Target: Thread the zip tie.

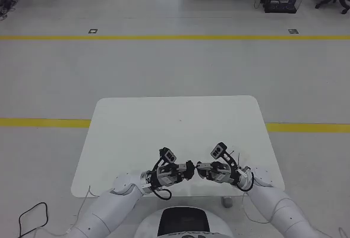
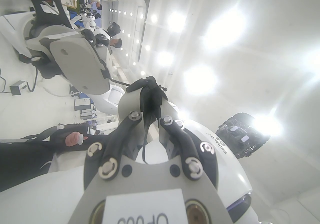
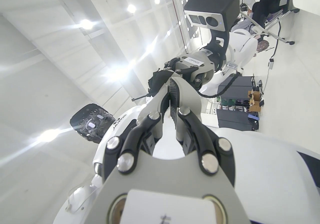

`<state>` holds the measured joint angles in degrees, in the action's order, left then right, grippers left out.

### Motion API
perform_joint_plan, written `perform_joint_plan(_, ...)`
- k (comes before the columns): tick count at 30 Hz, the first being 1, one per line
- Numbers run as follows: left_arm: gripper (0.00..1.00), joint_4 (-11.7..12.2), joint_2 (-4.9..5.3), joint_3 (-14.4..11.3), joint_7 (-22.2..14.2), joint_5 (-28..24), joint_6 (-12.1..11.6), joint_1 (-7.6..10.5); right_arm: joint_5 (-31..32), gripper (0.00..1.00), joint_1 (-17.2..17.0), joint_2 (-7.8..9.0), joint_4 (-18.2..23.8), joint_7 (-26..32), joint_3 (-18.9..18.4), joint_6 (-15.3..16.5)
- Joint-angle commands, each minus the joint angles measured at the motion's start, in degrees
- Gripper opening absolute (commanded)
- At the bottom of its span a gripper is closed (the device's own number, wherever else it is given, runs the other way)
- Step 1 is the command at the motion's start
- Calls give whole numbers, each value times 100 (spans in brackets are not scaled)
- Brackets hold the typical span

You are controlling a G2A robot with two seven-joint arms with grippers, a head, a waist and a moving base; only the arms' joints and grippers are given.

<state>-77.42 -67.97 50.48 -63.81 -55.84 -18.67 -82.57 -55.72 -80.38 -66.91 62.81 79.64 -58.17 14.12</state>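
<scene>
Both grippers meet tip to tip above the front edge of the white table point(image 1: 175, 119). My left gripper point(image 1: 188, 169) is shut on the black zip tie point(image 2: 149, 95), whose bunched dark part sits between its fingertips point(image 2: 130, 101). A thin black strand of it runs back between the fingers. My right gripper point(image 1: 199, 171) faces it, its ribbed pads point(image 3: 172, 92) pressed together right against the zip tie point(image 3: 157, 79). A thin black tail point(image 3: 140, 97) sticks out sideways from the pinch point. The left gripper point(image 3: 175, 70) sits just beyond my right gripper point(image 3: 170, 90).
Both wrist cameras are tilted up toward the ceiling lights. The table's surface stretches away behind the grippers. Yellow floor lines point(image 1: 38, 122) run past the table on both sides.
</scene>
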Motion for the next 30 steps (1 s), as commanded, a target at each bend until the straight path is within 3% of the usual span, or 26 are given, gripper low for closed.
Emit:
perform_joint_plan(1, 0, 0, 0, 0, 0, 0, 0, 0, 4, 0, 4, -3, -13, 0, -2, -2)
perform_joint_plan(30, 0, 0, 0, 0, 0, 0, 0, 0, 34, 0, 73, -73, -232, 0, 40, 4)
